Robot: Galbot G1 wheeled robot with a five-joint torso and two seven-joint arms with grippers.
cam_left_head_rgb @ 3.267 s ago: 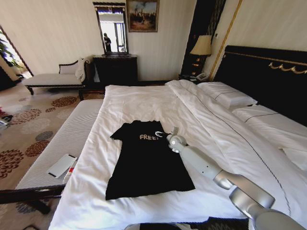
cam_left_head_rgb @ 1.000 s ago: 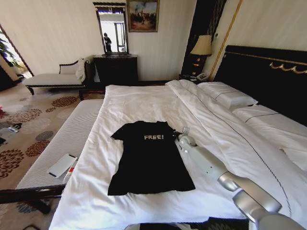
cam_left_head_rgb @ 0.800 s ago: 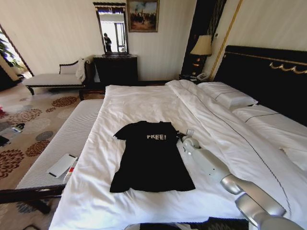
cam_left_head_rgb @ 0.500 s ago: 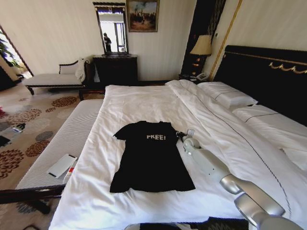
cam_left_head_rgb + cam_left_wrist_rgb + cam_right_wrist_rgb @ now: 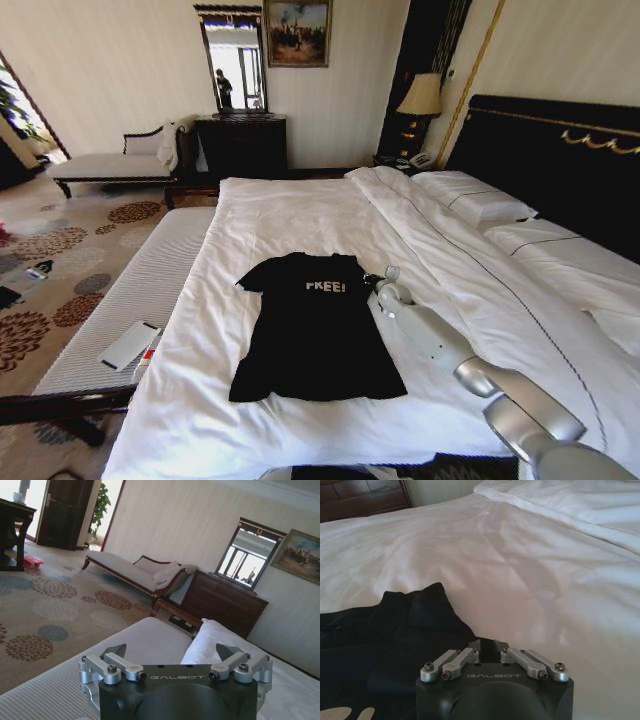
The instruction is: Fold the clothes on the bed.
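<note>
Right arm: smooth silver-grey tapered segments joined by rounded joints. Left gripper and right gripper: black housings marked "GALBOT" in pale lettering, silver linkage bars fixed with dark round screws, dark fingertips.

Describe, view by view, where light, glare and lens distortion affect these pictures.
Head view: wide-angle bending at the edges, the bed duvet brightly lit, the mirror glaring. Left wrist view: the doorway washed out. Right wrist view: soft shading on the duvet, the black T-shirt losing detail.

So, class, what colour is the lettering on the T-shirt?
White lettering on the black T-shirt, clearest in the head view.
</note>
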